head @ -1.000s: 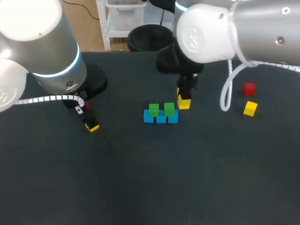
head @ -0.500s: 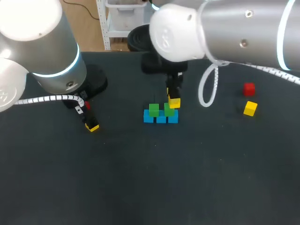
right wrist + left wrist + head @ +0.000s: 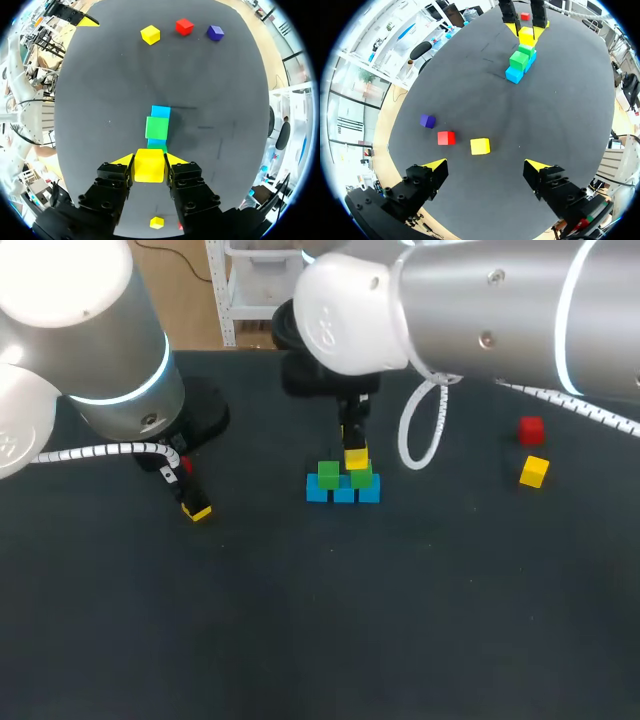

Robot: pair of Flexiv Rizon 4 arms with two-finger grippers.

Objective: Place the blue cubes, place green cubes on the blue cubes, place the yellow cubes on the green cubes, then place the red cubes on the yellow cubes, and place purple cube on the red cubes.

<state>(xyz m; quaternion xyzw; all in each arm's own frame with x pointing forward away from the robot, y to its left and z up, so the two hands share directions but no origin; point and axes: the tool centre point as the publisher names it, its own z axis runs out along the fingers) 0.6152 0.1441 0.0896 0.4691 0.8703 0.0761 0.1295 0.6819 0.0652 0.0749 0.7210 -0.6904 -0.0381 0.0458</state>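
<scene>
The right gripper (image 3: 355, 450) is clamped on a yellow cube (image 3: 356, 459), whose faces sit square to the fingers. It holds the cube over the right-end green cube (image 3: 362, 479). The blue cubes (image 3: 343, 493) form a row; its long axis runs left-right in the head view. The left gripper (image 3: 485, 167) has its fingers apart, with a second yellow cube (image 3: 480, 146) on the table just ahead.

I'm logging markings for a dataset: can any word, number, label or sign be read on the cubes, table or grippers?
None can be read. The yellow cube in the right gripper, the green cubes, the blue cubes, the table and the left gripper show no print or signs.
</scene>
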